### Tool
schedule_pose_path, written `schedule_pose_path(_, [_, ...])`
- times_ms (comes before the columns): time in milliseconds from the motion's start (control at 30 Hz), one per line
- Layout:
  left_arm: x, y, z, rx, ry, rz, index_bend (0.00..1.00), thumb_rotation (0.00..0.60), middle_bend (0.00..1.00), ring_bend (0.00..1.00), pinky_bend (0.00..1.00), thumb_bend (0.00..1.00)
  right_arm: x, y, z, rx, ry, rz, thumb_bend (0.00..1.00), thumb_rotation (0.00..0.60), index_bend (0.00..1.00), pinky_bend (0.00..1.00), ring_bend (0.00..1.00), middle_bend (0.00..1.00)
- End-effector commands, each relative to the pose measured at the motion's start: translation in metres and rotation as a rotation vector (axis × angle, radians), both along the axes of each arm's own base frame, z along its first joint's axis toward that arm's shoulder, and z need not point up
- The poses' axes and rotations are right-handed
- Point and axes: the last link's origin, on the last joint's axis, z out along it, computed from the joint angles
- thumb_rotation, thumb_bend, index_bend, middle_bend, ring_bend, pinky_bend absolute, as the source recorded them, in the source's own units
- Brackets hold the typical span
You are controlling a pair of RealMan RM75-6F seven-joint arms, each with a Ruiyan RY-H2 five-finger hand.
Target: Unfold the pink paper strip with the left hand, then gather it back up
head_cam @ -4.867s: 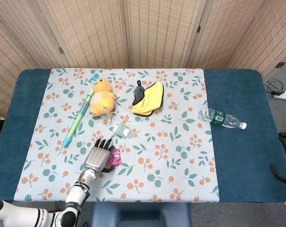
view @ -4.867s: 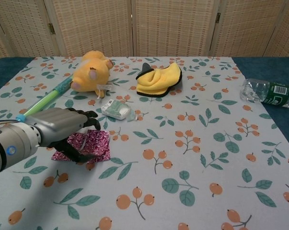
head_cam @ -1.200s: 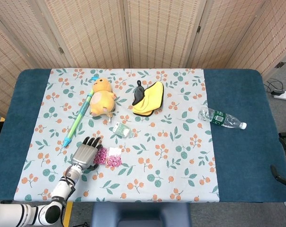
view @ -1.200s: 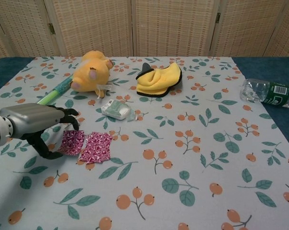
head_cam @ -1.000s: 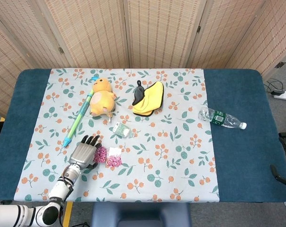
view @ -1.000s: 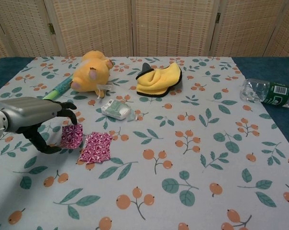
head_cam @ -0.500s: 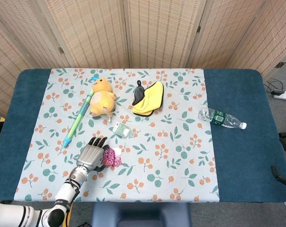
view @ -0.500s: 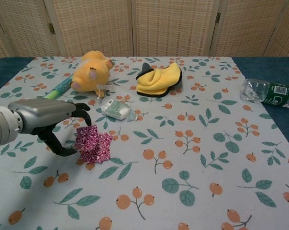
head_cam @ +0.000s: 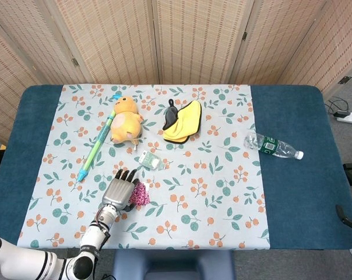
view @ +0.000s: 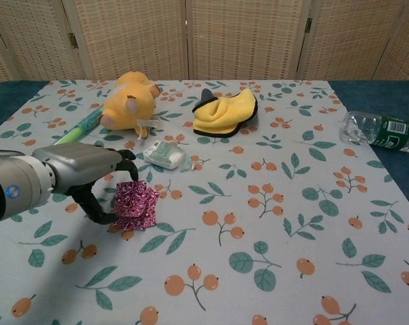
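The pink paper strip (head_cam: 140,193) (view: 138,202) lies bunched into a small folded wad on the floral tablecloth, near the front left. My left hand (head_cam: 119,192) (view: 89,172) sits right against its left side. Dark fingers curl over the wad's top and the thumb hooks in under its lower left edge, but the hand does not grip the wad. The part of the strip under the fingers is hidden. Only a dark piece of my right hand (head_cam: 349,213) shows at the far right edge of the head view, below the table edge; its fingers cannot be made out.
Behind the hand lie a small green-white packet (head_cam: 150,159) (view: 164,154), a green-blue pen (head_cam: 96,147) (view: 79,130), a yellow plush toy (head_cam: 126,119) (view: 128,100) and a yellow cloth (head_cam: 183,121) (view: 225,112). A plastic bottle (head_cam: 272,146) (view: 380,130) lies at the right.
Earlier the strip lay spread in two flat panels beside my left hand. The hand has moved right and pushed it together into a tight wad under its fingers.
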Motion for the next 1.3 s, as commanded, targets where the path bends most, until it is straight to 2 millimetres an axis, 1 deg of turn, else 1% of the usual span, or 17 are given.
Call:
schedule_pose_path(33, [0.001, 0.000, -0.002, -0.001, 0.001, 0.003, 0.22, 0.537, 0.00, 0.00, 0.00, 0.35, 0.000, 0.000, 0.000, 0.000, 0.000, 0.000, 0.40, 0.600, 0.00, 0.00, 0.00, 0.00])
schedule_pose_path(400, [0.003, 0.000, -0.009, -0.007, 0.007, 0.014, 0.19, 0.535, 0.00, 0.00, 0.00, 0.35, -0.002, 0.001, 0.001, -0.001, -0.001, -0.008, 0.40, 0.600, 0.00, 0.00, 0.00, 0.00])
schedule_pose_path(1033, [0.001, -0.001, -0.015, -0.043, -0.007, 0.046, 0.10, 0.539, 0.00, 0.00, 0.00, 0.35, -0.003, 0.002, 0.002, -0.004, -0.003, -0.011, 0.40, 0.600, 0.00, 0.00, 0.00, 0.00])
schedule_pose_path(1133, [0.001, 0.000, -0.011, -0.030, -0.020, 0.045, 0.08, 0.538, 0.00, 0.00, 0.00, 0.35, -0.003, 0.002, 0.002, -0.006, -0.003, -0.011, 0.40, 0.600, 0.00, 0.00, 0.00, 0.00])
schedule_pose_path(1233, [0.000, 0.002, 0.001, 0.001, -0.062, 0.050, 0.07, 0.537, 0.00, 0.00, 0.00, 0.35, -0.002, 0.002, 0.003, -0.009, -0.003, -0.008, 0.40, 0.600, 0.00, 0.00, 0.00, 0.00])
schedule_pose_path(1300, [-0.003, 0.004, 0.014, 0.030, -0.105, 0.058, 0.07, 0.537, 0.00, 0.00, 0.00, 0.35, -0.002, 0.002, 0.004, -0.012, -0.003, -0.005, 0.40, 0.600, 0.00, 0.00, 0.00, 0.00])
